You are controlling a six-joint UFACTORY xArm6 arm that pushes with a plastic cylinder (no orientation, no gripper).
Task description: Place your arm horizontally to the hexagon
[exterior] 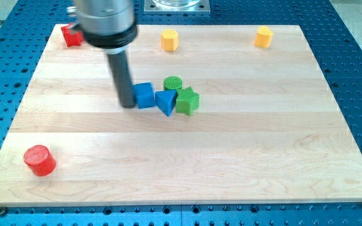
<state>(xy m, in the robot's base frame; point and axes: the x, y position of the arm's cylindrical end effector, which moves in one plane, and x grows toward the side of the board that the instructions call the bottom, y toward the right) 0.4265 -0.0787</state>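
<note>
Now my bare tip (128, 104) touches the blue cube (145, 95); the likely yellow hexagon (169, 40) lies farther away, slightly right.

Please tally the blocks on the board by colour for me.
Red: 2, a cylinder and a partly hidden block
Yellow: 2
Blue: 2
Green: 2
Total: 8

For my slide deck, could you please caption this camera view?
My tip touches the blue cube from the view's left, far below the yellow hexagon near the board's top edge.
</note>
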